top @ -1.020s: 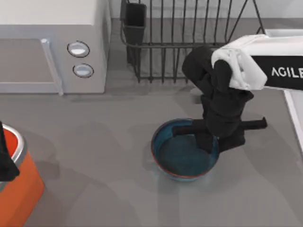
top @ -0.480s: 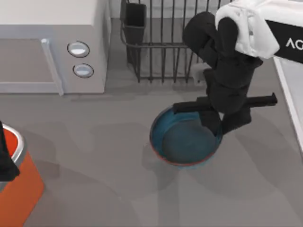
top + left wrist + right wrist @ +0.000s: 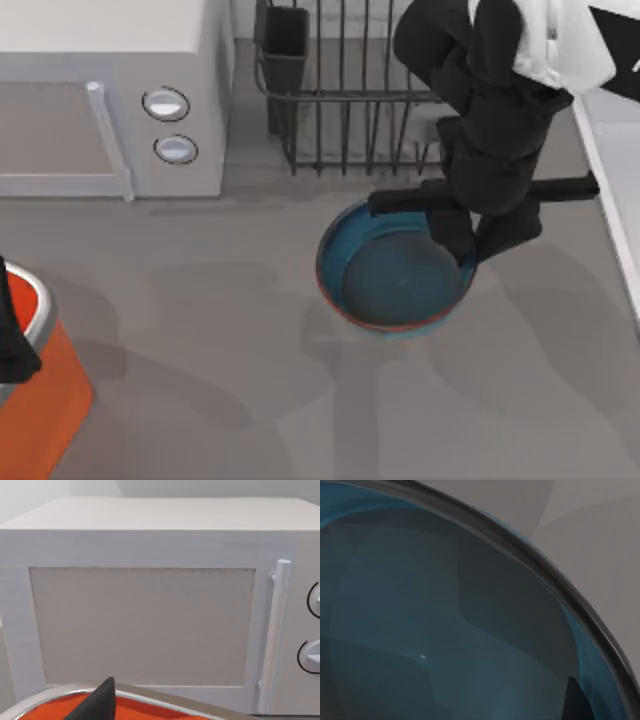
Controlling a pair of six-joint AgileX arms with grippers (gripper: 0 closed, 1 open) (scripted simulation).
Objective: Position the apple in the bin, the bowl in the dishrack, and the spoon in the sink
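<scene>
Round glazed blue-teal bowl (image 3: 395, 280) with thin reddish rim, dark smooth inside, lifted above the matte grey bench (image 3: 200, 330) beside the black wire dishrack (image 3: 340, 90), right gripper (image 3: 466, 250) clamped on its right rim, left gripper (image 3: 12, 345) over the orange bin (image 3: 45, 400), fingers' state untold

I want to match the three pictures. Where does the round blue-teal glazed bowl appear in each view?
Top view: the blue-teal glazed bowl sits centre-right, at the right gripper.
Left wrist view: white microwave and orange bin instead.
Right wrist view: its dark inside fills most.
Shared landmark: the bowl's rim.
</scene>
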